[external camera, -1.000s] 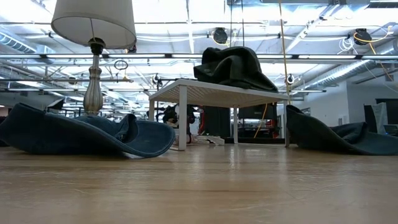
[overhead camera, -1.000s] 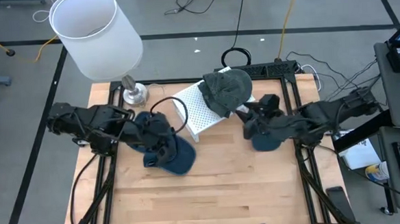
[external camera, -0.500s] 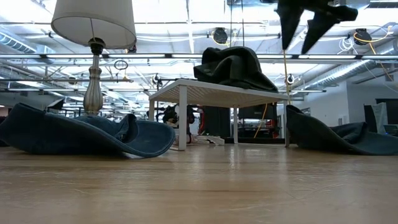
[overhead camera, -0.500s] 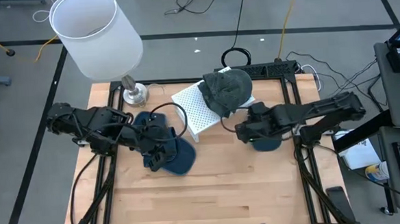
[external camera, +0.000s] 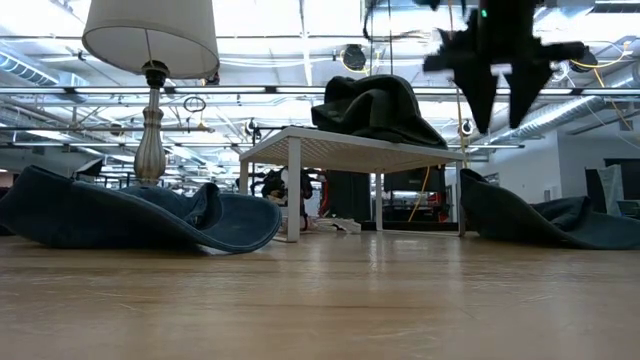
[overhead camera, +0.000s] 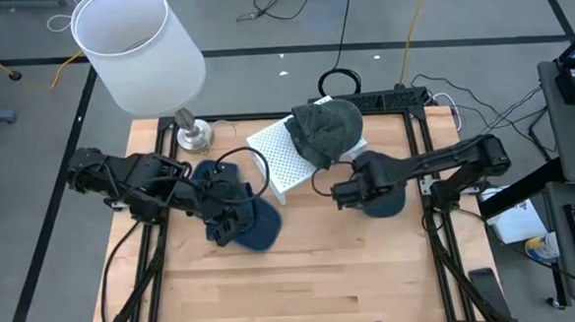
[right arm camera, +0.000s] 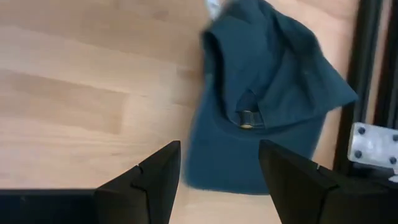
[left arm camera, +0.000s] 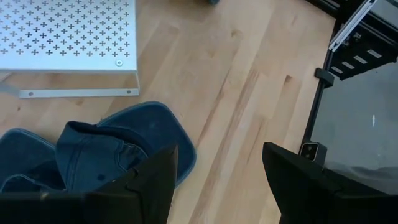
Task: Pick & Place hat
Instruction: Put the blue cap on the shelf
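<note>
Right gripper (overhead camera: 340, 193) hung above the wooden table (overhead camera: 313, 268), fingers (external camera: 478, 100) spread apart, just beside a soft blue hat (overhead camera: 383, 200) near the right edge. Left gripper (overhead camera: 233, 221) hovered over another floppy blue hat (overhead camera: 256, 227), fingers apart too. Dark grey hat (overhead camera: 323, 128) sat on a white holed stand (overhead camera: 286, 161).

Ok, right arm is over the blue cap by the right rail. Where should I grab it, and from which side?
Probably the rear edge by the strap buckle: the blue cap lies flat with its back opening facing the open right gripper. Come straight down from above, one finger inside the opening. The rail crowds the far side.
</note>
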Controlling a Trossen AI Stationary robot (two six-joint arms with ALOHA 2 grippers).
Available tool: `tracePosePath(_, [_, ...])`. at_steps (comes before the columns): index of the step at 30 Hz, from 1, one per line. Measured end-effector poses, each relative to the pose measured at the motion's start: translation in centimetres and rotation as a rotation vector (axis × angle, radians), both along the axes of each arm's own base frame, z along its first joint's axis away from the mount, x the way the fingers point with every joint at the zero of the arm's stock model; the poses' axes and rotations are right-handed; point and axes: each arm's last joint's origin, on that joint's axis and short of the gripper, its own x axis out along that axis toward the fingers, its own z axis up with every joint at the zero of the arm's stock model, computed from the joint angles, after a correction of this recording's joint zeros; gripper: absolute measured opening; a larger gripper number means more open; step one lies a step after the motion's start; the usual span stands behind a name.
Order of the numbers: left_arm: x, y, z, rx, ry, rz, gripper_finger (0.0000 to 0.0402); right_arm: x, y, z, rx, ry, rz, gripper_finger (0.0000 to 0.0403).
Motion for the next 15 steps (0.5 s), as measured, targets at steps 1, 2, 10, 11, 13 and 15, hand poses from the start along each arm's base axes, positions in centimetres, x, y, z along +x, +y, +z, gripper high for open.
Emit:
tracePosePath(1, [0.0,0.0,0.0,0.001,0.003,0.000,0.0241,-0.2,0.1,-0.6,-0.003,0.004,-0.009,0.0210])
tracePosePath(2, [-0.1,0.0,-0.1,0.003,0.010,0.000,0.0241,-0.3,0.2,-1.3,-0.005,0.009,-0.012,0.0210])
tracePosePath(10, [-0.2,0.1,-0.1,0.006,0.025,0.002,0.0241,-0.2,1.1,-6.5,0.063,-0.092,0.017,0.0210])
tracePosePath(11, [-0.2,0.1,-0.1,0.006,0.025,0.002,0.0241,-0.2,1.1,-7.1,0.081,-0.111,0.016,0.0210])
tracePosePath(13, [-0.2,0.1,-0.1,0.006,0.025,0.002,0.0241,-0.3,1.2,-8.5,0.121,-0.147,0.016,0.0210])
tracePosePath(15, [-0.2,0.1,-0.1,0.007,0.025,0.002,0.0241,-0.7,1.2,-9.7,0.131,-0.159,0.014,0.0210])
